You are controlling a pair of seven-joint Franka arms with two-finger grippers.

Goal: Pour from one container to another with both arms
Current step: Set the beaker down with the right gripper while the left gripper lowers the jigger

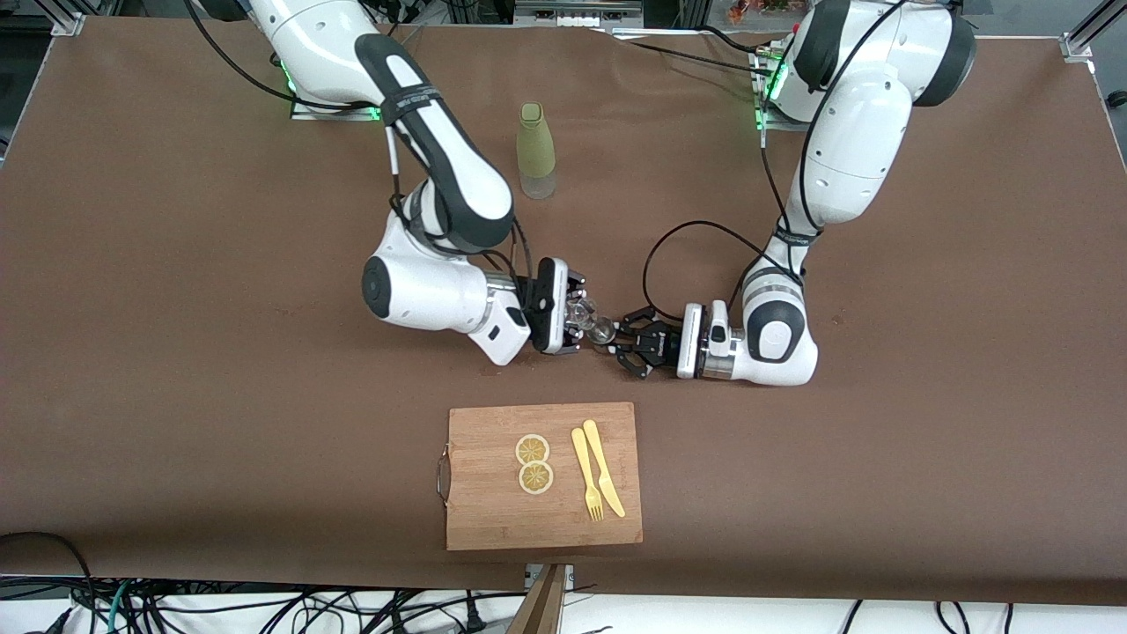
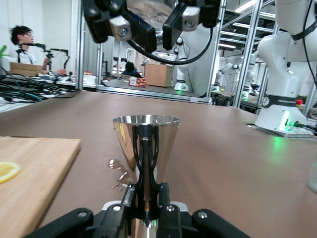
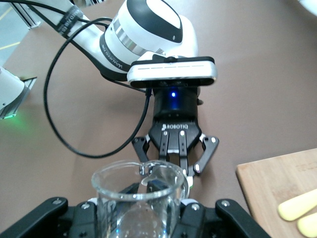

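We see right gripper [image 1: 583, 313] clamping glass beaker [image 3: 140, 196] above steel jigger [image 2: 145, 148], pinched by left gripper [image 1: 627, 345]. Droplets on table [image 2: 223, 148], probably spill; poor alignment risks more.

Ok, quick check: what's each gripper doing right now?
Left gripper: shut on the shiny conical metal jigger, low over the table.
Right gripper: shut on the small clear glass beaker, above the jigger.

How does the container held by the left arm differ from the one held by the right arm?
The metal jigger in the left tool is shiny, opaque and cone-shaped; the glass beaker in the right tool is transparent and round-walled. The jigger has a plain round rim; the beaker has a pouring lip. Both are small and open-topped, and each tool is shut on its container.
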